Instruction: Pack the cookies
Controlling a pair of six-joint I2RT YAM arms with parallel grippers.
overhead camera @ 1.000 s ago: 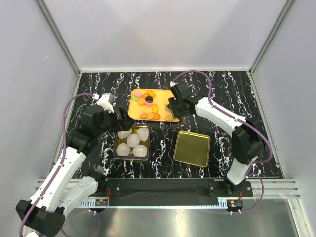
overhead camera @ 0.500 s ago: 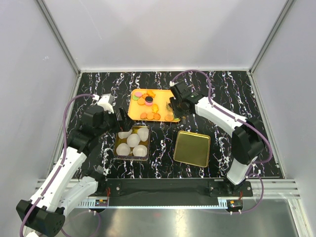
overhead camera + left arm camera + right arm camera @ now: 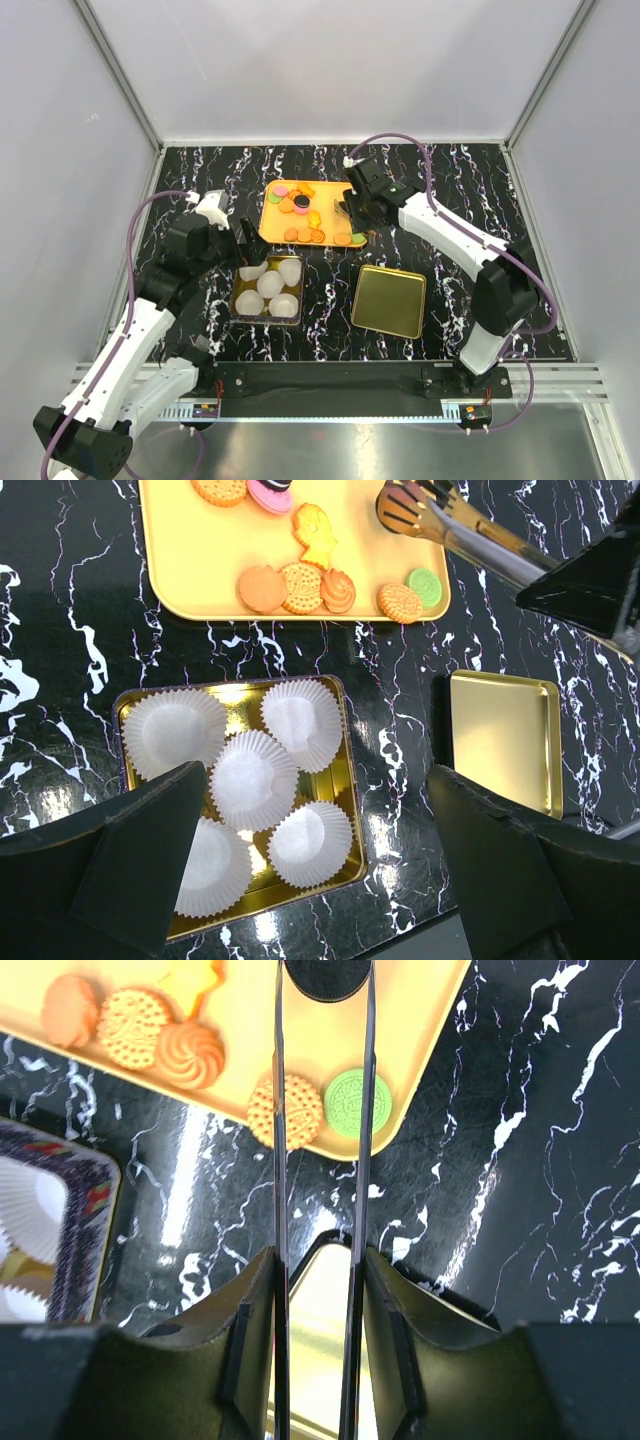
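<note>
All the cookies [image 3: 300, 215] but one lie on the orange tray [image 3: 272, 226], which sits at the middle of the desk's [image 3: 450, 190] far edge. One cluster with a black, a pink and a green one is at the tray's far left. A row of orange and tan ones runs along its near edge and ends in a green cookie [image 3: 357, 1103] by the near right corner. Over that corner hang the tongs [image 3: 278, 1160], both thin arms squeezed between the fingers of the right pincer [image 3: 352, 215], which is clamped on them. A dark round cookie sits between the tong tips at the top of the right wrist view. Towards the near edge, left of centre, stands a gold tin [image 3: 345, 780] with five white paper cups [image 3: 253, 778] in it and no cookie in any. Its flat gold lid [image 3: 389, 301] lies on the desk to the right, apart from the tin. The left pincer [image 3: 247, 245] hovers above the tin with its jaws spread wide, holding nothing.
</note>
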